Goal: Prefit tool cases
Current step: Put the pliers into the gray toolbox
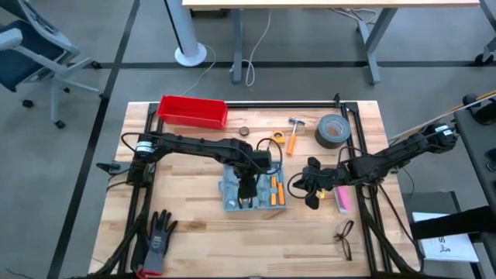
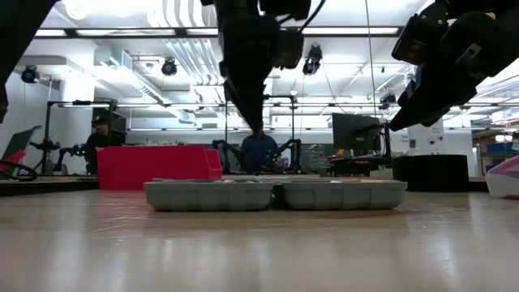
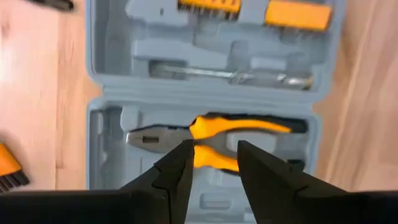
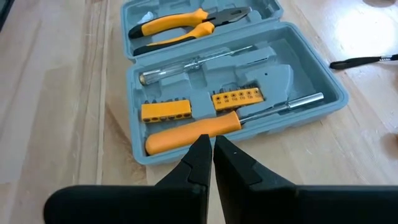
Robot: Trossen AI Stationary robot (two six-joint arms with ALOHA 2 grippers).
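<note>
The grey-blue tool case [image 1: 254, 190] lies open and flat on the wooden table, both halves resting on their backs [image 2: 276, 195]. One half holds yellow-handled pliers [image 3: 211, 134]. The other holds an orange-handled screwdriver [image 4: 193, 134], orange bit holders [image 4: 165, 110] and a clear-handled screwdriver [image 4: 193, 65]. My left gripper [image 3: 214, 168] hangs above the pliers half, pointing down, open and holding nothing; in the low view it [image 2: 255, 122] is clear of the case. My right gripper [image 4: 208, 144] is shut and empty, just off the case's right side [image 1: 311, 190].
A red bin [image 1: 192, 110] stands at the far left. A hammer [image 1: 294, 133] and a roll of grey tape [image 1: 332, 130] lie at the far right. A black glove [image 1: 159, 236] lies near left, glasses [image 1: 345, 239] near right, and a pink object [image 1: 342, 200] beside my right gripper.
</note>
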